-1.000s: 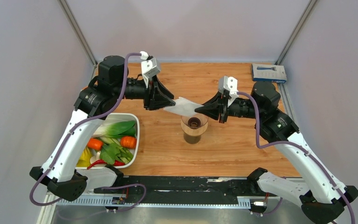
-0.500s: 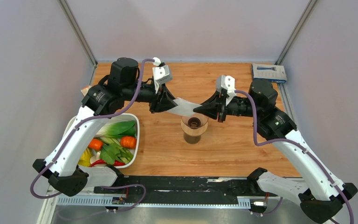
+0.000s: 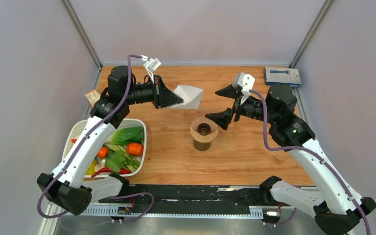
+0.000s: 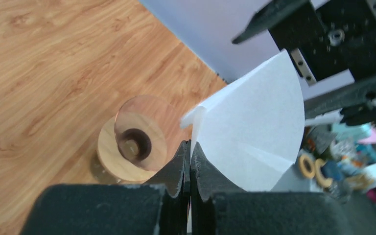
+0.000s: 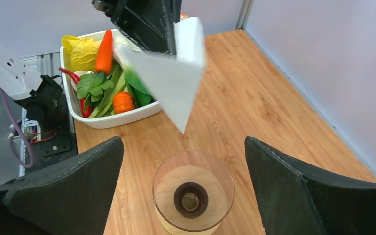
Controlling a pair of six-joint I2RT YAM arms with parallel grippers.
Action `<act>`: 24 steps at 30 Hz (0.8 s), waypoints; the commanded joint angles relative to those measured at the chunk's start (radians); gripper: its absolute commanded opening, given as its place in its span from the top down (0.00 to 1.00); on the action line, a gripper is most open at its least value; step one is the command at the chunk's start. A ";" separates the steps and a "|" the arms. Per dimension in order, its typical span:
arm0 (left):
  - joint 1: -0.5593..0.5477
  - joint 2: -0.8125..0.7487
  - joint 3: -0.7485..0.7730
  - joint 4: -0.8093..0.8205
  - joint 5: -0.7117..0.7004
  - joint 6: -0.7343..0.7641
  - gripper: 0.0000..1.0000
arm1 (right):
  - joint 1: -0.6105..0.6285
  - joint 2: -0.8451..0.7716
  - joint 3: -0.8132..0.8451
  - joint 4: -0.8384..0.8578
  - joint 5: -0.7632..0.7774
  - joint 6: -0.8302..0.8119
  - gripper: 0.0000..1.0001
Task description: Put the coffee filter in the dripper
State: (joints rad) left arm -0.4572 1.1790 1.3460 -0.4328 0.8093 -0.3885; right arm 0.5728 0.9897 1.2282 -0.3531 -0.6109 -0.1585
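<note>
The white, fan-shaped coffee filter (image 3: 190, 96) hangs in the air, pinched at one edge by my shut left gripper (image 3: 179, 102). It is up and to the left of the dripper (image 3: 204, 129), a clear cone on a tan ring base standing mid-table. In the left wrist view the jaws (image 4: 190, 145) are closed on the filter (image 4: 249, 127), with the dripper (image 4: 138, 143) below to the left. My right gripper (image 3: 219, 104) stands wide open just right of the dripper. In its own view the fingers (image 5: 182, 143) flank the dripper (image 5: 193, 190), with the filter (image 5: 172, 81) beyond.
A white tub (image 3: 142, 147) of vegetables sits at the left near the left arm, also seen in the right wrist view as the tub (image 5: 108, 120). A blue box (image 3: 282, 76) lies at the far right corner. Grey walls close in both sides.
The right gripper has opened and let go of the filter. The left gripper has shut on it and turned.
</note>
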 commanded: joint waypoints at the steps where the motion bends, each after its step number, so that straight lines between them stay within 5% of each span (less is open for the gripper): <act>1: 0.043 -0.036 -0.105 0.391 0.093 -0.460 1.00 | 0.004 -0.041 -0.026 0.058 0.093 -0.053 0.00; 4: 0.043 -0.046 -0.166 0.592 0.103 -0.606 1.00 | 0.029 -0.025 -0.026 0.060 0.149 -0.096 0.00; 15: 0.025 -0.041 -0.177 0.628 0.079 -0.670 1.00 | 0.193 0.031 -0.009 0.086 0.313 -0.296 0.02; 24: -0.009 -0.034 -0.186 0.553 0.046 -0.686 1.00 | 0.287 0.069 0.014 0.110 0.462 -0.467 0.28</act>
State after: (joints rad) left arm -0.4614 1.1595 1.1572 0.1371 0.8791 -1.0359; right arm 0.8112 1.0573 1.2053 -0.2943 -0.2558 -0.5060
